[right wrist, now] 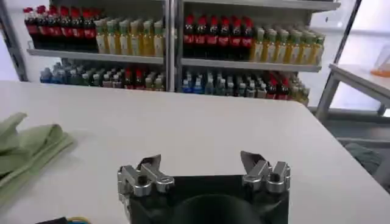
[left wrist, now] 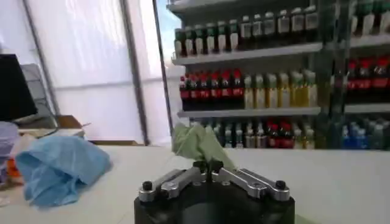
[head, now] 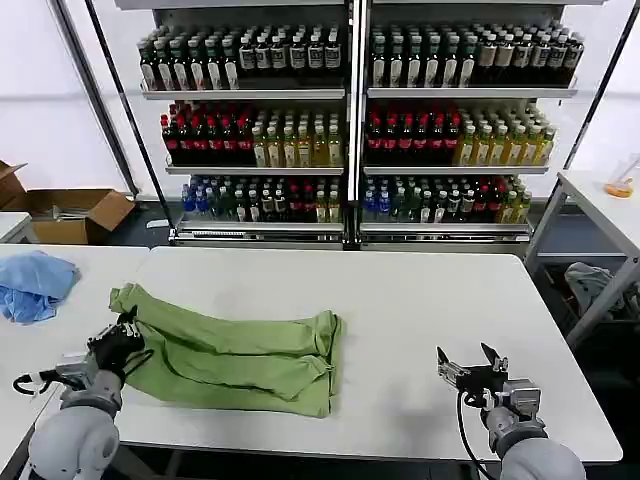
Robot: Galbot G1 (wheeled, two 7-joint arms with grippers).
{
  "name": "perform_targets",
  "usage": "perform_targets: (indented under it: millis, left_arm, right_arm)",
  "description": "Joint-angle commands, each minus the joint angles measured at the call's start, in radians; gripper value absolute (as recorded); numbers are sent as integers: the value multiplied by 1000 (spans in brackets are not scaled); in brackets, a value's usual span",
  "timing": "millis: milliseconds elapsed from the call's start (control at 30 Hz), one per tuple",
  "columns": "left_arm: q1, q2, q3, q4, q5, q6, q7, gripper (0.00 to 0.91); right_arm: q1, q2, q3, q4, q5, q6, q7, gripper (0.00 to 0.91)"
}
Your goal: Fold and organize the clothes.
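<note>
The clothes, a light green shirt [head: 235, 355], lie folded into a long band on the white table [head: 400, 310], left of centre. My left gripper [head: 124, 332] sits at the shirt's near left edge, shut on a pinch of the green fabric [left wrist: 198, 145] that stands up between its fingertips. The collar and print are hidden in the folds. My right gripper [head: 468, 366] hovers open over bare table at the near right, well clear of the shirt's edge [right wrist: 27, 152], with nothing between its fingers [right wrist: 150, 163].
A light blue cloth bundle [head: 33, 283] lies on the side table to the left. Shelves of bottles [head: 350, 120] stand behind the table. A cardboard box [head: 75, 212] sits far left; another table [head: 600, 200] stands at the right.
</note>
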Motion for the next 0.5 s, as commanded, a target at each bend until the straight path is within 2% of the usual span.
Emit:
perform_targets:
  millis: [33,233,500]
  left_arm:
    - [-36,-78,165,-149,-418,54,10,20]
    - [-93,-201,339,-106,-448,51,3,20]
    - [-211,-304,461,105,-355,34,-13,20]
  right_arm:
    - [-4,1,4,0,-2,0,0,907]
    - [-1,0,4,-3,-3,0,0,907]
    - [6,1,2,-13,-3,0,-2,907]
